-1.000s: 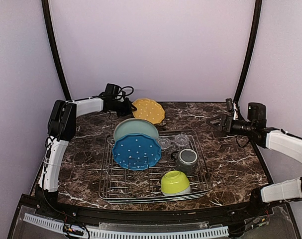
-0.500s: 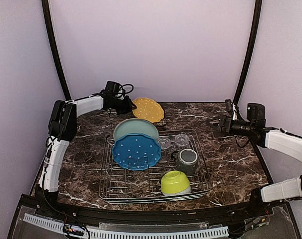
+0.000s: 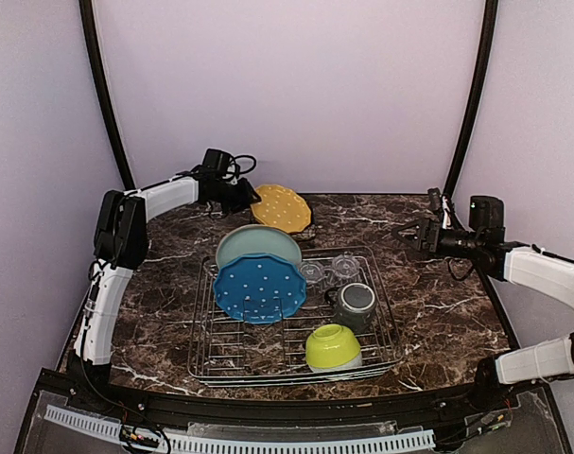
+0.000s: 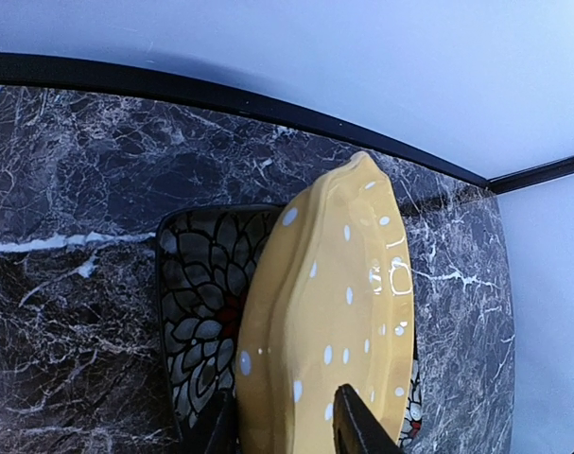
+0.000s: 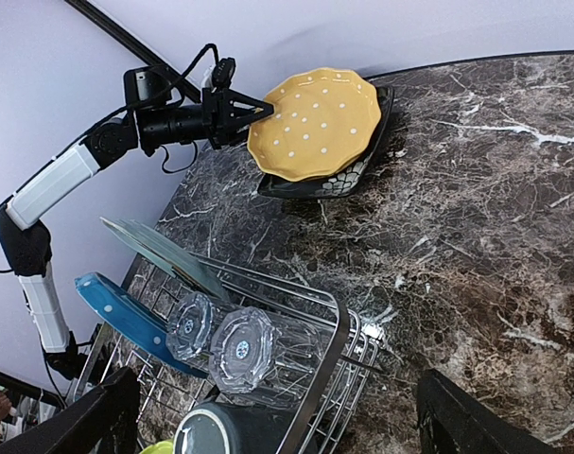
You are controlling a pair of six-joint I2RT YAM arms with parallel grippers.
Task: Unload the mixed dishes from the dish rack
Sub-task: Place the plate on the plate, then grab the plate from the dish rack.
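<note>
My left gripper (image 3: 244,197) is opening around the rim of the yellow plate (image 3: 283,208), which is tilted over the black floral plate (image 4: 197,303) at the back of the table. In the left wrist view the fingers (image 4: 357,421) stand apart around the yellow plate's rim. The dish rack (image 3: 391,326) holds the pale teal plate (image 3: 258,242), the dotted blue plate (image 3: 258,288), two clear glasses (image 3: 312,273) (image 3: 344,266), the dark grey mug (image 3: 355,303) and the lime-green bowl (image 3: 332,345). My right gripper (image 3: 409,232) is open and empty, right of the rack's far corner.
The right wrist view shows the glasses (image 5: 241,348) standing upside down by the rack's rim (image 5: 329,378), with bare marble table (image 5: 476,236) to the right. Black frame posts (image 3: 107,104) and walls close in the back.
My left gripper has moved slightly up and toward the back with the yellow plate. The right arm has not moved.
</note>
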